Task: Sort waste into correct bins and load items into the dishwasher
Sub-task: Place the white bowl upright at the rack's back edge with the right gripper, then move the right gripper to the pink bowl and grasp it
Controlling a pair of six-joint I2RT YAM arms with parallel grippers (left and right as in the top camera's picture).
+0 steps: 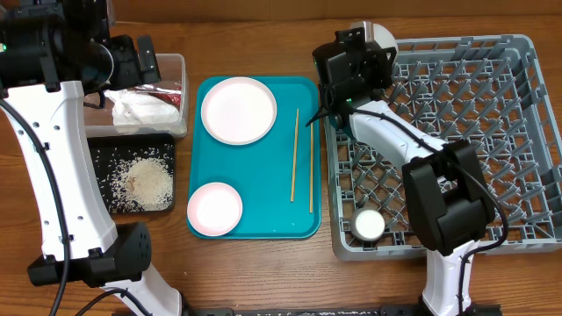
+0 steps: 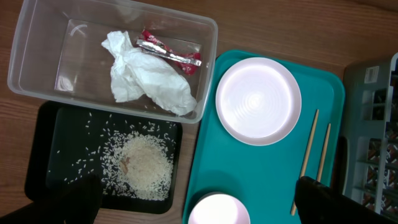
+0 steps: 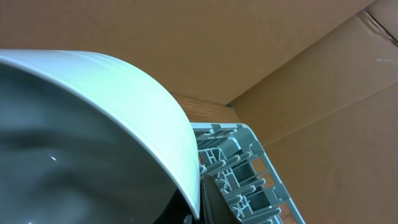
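- The white bowl [image 3: 93, 124] is sitting clamped in the right gripper [image 1: 362, 46], at the upper-left corner of the grey dish rack [image 1: 492, 105].
- A second bowl [image 1: 369, 226] is lying at the rack's lower left.
- The large plate [image 1: 238, 110], small bowl [image 1: 214, 209] and two chopsticks [image 1: 311, 167] are resting on the teal tray [image 1: 263, 167], centre frame.
- The napkin [image 2: 146, 78] and wrapper [image 2: 168, 53] are lying in the clear tub [image 2: 37, 68], upper left.
- Rice [image 2: 146, 165] is lying in the black tray [image 2: 56, 137] just below the tub.
- The left gripper [image 1: 140, 60] is hovering over the tub, fingers [image 2: 320, 199] spread wide, holding nothing.

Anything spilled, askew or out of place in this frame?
Nothing stands out. The rice lies scattered but inside the black tray, napkin and wrapper sit in the clear tub, and the chopsticks lie on the teal tray.
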